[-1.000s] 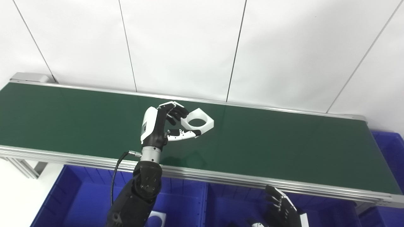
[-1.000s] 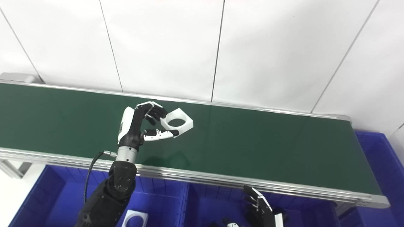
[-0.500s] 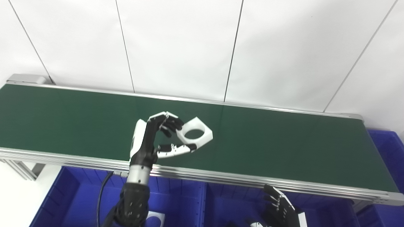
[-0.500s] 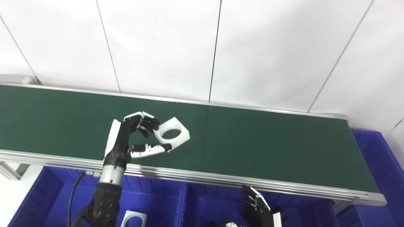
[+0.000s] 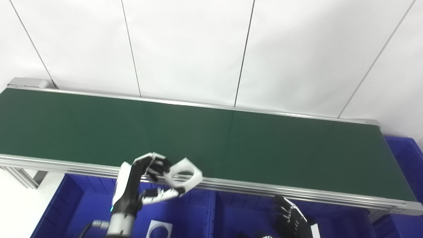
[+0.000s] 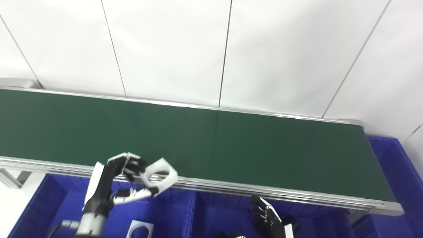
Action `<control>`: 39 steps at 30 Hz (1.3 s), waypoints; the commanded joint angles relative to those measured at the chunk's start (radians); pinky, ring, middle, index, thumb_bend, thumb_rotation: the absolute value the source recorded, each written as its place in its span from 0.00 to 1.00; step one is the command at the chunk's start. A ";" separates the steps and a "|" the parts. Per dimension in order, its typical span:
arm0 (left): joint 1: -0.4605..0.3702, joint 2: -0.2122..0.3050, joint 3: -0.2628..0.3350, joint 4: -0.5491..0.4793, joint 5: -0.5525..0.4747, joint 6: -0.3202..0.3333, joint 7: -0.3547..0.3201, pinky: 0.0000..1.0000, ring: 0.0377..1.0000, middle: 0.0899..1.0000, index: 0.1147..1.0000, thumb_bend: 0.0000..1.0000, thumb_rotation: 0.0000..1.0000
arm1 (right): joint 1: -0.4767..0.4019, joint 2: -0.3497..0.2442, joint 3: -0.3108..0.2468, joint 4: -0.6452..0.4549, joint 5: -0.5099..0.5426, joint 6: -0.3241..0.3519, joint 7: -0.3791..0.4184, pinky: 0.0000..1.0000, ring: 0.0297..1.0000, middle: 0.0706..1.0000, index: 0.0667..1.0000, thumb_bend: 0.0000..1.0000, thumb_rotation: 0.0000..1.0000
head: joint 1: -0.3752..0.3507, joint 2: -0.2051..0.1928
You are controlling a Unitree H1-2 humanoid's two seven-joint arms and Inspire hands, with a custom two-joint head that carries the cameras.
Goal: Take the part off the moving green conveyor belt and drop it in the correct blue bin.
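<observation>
a white square part with a round hole through it is off the belt and in the air, over the belt's near rail, at about 7 o'clock in the view. the left hand is clamped on it: dark fingers curl over the part's left edge and the thumb presses from below, so the part sits pinched and tilted. the pick looks done and the carry is in hand. below and toward 6 o'clock, a blue bin already holds a similar white holed piece, which suggests this is the right bin. the next move likely calls for bringing the part clear of the rail, over that bin, then parting the fingers to let it fall. the right hand waits low at 5 o'clock over another bin, its fingers spread apart and holding nothing. the belt itself is bare.
</observation>
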 commanded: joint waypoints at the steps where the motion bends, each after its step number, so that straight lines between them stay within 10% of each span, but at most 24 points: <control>1: 0.007 -0.001 0.013 -0.011 0.011 -0.034 0.025 0.34 0.39 0.41 0.46 0.48 0.00 | -0.006 -0.002 -0.011 -0.037 0.007 -0.051 0.013 0.68 0.74 0.77 0.76 0.63 0.00 | 0.002 0.005; 36: -0.043 0.009 0.033 0.458 0.100 -0.106 0.169 0.34 0.42 0.44 0.46 0.48 0.00 | 0.030 0.014 -0.074 -0.076 -0.018 -0.051 0.089 0.67 0.74 0.77 0.77 0.64 0.00 | 0.014 0.052; 37: -0.042 0.010 0.028 0.457 0.101 -0.098 0.164 0.39 0.41 0.45 0.46 0.49 0.00 | 0.029 0.013 -0.073 -0.076 -0.015 -0.051 0.090 0.67 0.74 0.77 0.76 0.64 0.00 | 0.016 0.051; 39: -0.038 0.018 0.013 0.439 0.128 -0.045 0.143 0.54 0.61 0.64 0.64 0.83 0.00 | 0.028 0.013 -0.074 -0.075 -0.014 -0.051 0.092 0.67 0.74 0.78 0.76 0.63 0.00 | 0.018 0.051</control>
